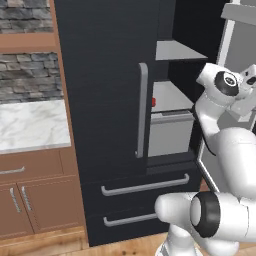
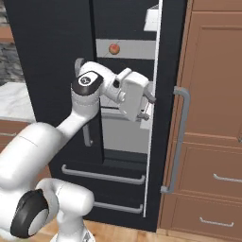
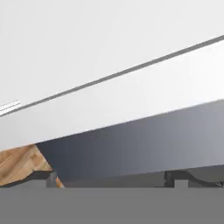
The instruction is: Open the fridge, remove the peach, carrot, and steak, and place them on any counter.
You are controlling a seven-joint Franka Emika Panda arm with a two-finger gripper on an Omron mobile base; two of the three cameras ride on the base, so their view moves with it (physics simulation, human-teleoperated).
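The near-black fridge (image 1: 105, 100) has its left door shut and its right door (image 2: 163, 118) swung open, seen edge-on. The peach (image 2: 114, 48), round and pinkish-orange, sits on a grey inner shelf. A small red sliver (image 1: 153, 102) peeks past the left door's edge on a lower shelf; too little shows to tell whether it is the steak. The carrot is hidden. My gripper (image 2: 148, 106) is open and empty, close to the open door's white inner face, below and right of the peach. In the hand view its fingertips (image 3: 52, 177) stand wide apart against that face.
The white marble counter (image 1: 30, 125) lies left of the fridge over brown cabinets (image 1: 35, 195). Tall brown cabinets (image 2: 212, 118) stand right of the open door. Its long grey handle (image 2: 179, 137) sticks out toward them. Two fridge drawers (image 1: 145, 187) are shut below.
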